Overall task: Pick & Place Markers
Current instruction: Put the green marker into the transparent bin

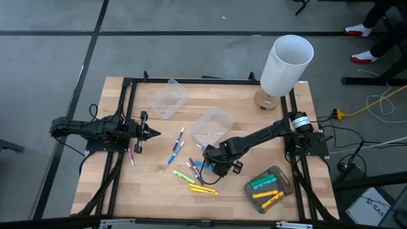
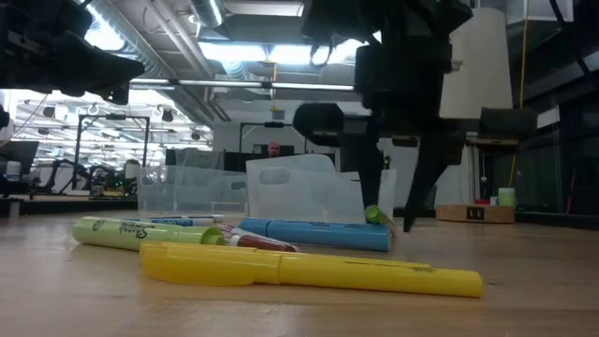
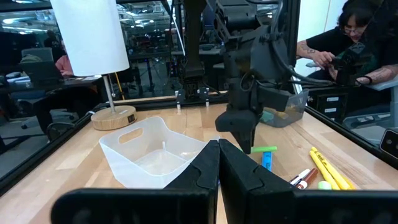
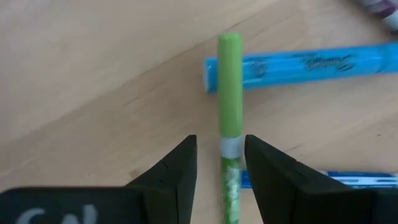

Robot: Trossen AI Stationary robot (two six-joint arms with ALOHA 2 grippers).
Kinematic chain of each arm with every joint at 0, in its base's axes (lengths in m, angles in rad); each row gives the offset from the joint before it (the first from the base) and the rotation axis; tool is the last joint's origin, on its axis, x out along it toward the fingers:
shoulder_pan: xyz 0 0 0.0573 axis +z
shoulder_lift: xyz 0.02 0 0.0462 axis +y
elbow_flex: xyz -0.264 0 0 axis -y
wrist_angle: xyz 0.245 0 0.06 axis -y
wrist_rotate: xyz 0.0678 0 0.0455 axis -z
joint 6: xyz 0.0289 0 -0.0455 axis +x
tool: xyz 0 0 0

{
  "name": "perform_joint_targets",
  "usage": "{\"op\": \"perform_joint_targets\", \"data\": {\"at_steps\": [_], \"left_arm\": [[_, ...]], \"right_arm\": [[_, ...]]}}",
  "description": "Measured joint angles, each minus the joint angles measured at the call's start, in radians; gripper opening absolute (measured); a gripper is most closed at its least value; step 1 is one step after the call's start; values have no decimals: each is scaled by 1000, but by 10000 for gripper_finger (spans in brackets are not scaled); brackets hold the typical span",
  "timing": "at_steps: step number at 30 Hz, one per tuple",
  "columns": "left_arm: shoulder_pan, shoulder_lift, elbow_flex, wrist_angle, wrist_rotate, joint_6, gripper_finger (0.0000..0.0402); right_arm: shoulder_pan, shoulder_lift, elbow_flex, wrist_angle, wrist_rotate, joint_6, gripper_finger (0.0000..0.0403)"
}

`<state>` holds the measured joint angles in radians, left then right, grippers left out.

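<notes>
Two fingers point(image 4: 180, 171) straddling green marker point(image 4: 229, 81), unclamped

Roughly fifteen markers point(image 1: 177, 153), two clear tubs point(image 1: 168, 98), one lamp point(image 1: 285, 65)

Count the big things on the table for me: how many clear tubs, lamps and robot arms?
Clear tubs: 2 (back, middle)
Lamp: 1
Robot arms: 2 (left arm, right arm)
Total: 5
</notes>
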<state>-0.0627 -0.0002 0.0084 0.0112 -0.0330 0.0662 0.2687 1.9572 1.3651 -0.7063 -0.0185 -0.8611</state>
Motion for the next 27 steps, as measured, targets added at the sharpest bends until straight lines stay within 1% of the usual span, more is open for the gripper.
{"op": "perform_joint_targets", "data": {"at_steps": [8, 23, 27], "left_arm": [[0, 0, 0, 0, 0, 0, 4], [0, 0, 0, 0, 0, 0, 4], [0, 0, 0, 0, 0, 0, 4]], "right_arm": [[-2, 0, 1, 41, 0, 1, 133], [-9, 0, -13, 55, 1, 3, 133], [-10, 0, -18, 53, 63, 3, 133]]}}
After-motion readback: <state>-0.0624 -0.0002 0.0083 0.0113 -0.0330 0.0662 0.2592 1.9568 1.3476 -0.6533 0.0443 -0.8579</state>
